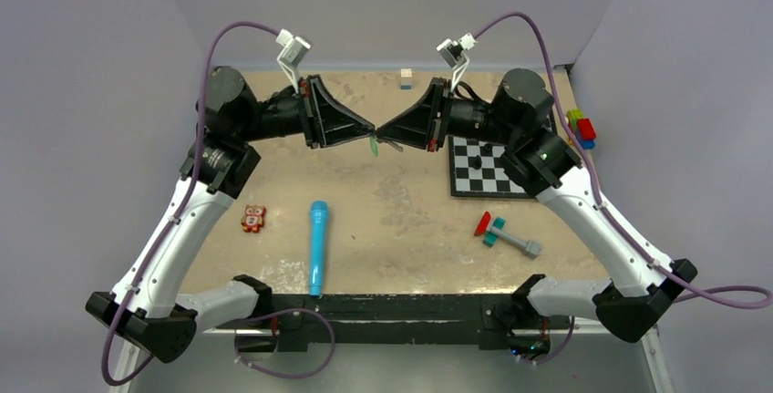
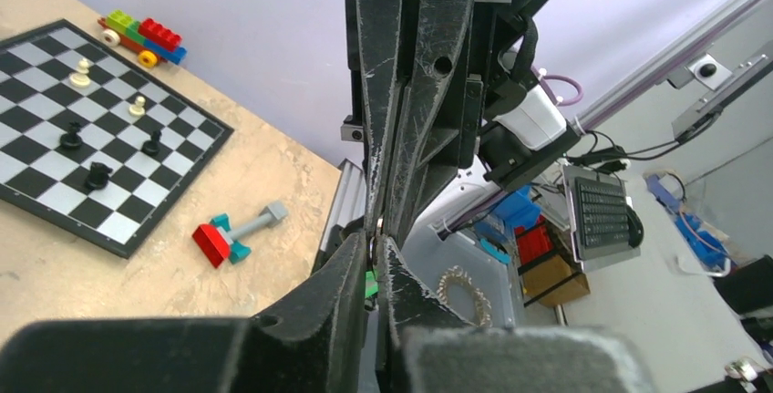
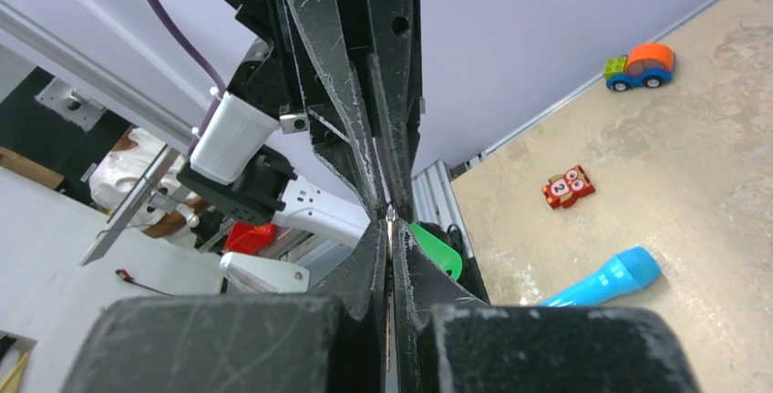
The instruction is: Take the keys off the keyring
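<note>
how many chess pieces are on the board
5, in the left wrist view: two white pieces toward the far edge, three black pieces mid-board. The chessboard is cropped, so more may be hidden.

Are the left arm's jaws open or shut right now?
Open, just a crack. In the left wrist view the jaws of the left gripper are parted by barely a slit, a green tag peeking between; whether they still touch anything, cannot tell.

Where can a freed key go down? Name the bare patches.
Barest: the tabletop between the blue microphone and the red-and-teal toy, nearer than the left gripper and right gripper, both at the keyring. Also the far edge beside the small cube. Crowded: the right side, with chessboard and bricks.
</note>
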Available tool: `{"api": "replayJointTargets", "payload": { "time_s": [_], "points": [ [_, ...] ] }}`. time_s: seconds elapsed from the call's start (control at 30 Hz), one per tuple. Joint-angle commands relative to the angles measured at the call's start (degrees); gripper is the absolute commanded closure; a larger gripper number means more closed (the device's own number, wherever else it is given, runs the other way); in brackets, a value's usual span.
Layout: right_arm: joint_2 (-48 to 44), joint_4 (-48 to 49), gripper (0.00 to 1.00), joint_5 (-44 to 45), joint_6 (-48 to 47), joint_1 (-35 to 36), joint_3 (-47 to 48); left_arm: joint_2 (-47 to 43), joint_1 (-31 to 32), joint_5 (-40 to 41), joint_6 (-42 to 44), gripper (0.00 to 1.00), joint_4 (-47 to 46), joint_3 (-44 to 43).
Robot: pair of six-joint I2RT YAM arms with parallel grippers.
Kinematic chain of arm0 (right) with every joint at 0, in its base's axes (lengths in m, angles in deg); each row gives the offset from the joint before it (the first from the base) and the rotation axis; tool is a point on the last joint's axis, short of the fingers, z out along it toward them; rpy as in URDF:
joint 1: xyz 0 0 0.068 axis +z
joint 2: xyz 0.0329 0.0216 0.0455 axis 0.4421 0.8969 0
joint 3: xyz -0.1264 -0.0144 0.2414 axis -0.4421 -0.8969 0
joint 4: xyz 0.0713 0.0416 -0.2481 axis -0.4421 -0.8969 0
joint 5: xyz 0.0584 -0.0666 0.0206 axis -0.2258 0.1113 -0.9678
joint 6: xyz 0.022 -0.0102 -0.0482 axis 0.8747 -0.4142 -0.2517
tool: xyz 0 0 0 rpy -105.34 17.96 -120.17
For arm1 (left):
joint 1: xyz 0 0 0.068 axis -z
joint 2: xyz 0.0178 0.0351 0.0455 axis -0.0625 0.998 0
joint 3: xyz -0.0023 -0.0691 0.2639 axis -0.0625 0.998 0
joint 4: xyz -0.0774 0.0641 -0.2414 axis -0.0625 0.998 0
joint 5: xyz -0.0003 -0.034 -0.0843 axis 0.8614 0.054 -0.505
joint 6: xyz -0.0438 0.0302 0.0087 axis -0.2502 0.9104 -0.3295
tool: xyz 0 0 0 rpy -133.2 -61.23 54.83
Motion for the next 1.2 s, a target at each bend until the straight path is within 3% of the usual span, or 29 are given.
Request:
{"api": "replayJointTargets", "payload": {
  "time_s": [0.0,0.17,0.4,0.63,0.7,0.8,0.9,1.17],
  "points": [
    [2.6,10.3,1.00,5.6,1.1,1.9,-1.4,-0.5,3.8,0.6,-1.4,0.81,-1.7,0.7],
    [3.2,14.0,1.00,6.3,3.0,1.9,-2.2,-1.2,3.8,3.3,-2.0,0.73,-2.8,0.9],
    [4.9,17.7,1.00,6.5,4.8,1.9,-1.3,-1.5,3.8,5.3,-5.5,0.74,-9.1,2.2],
    [5.8,19.5,1.00,6.1,5.9,1.9,-0.6,-1.6,3.8,7.1,-5.6,0.78,-9.8,1.9],
    [5.4,19.1,1.00,6.3,5.8,1.8,-0.7,-1.6,3.8,7.2,-3.8,0.63,-6.9,0.7],
    [4.0,16.0,1.00,7.3,4.1,1.2,-0.4,-1.7,3.7,9.0,4.5,0.36,5.8,-4.0],
    [2.3,12.4,1.00,8.0,2.4,0.1,-1.2,-2.1,3.6,12.4,13.6,0.04,17.3,-8.7],
    [-1.2,0.7,1.00,8.1,-3.8,-1.6,-0.4,-1.2,3.0,13.0,24.7,0.00,29.8,-15.8]
  ]
}}
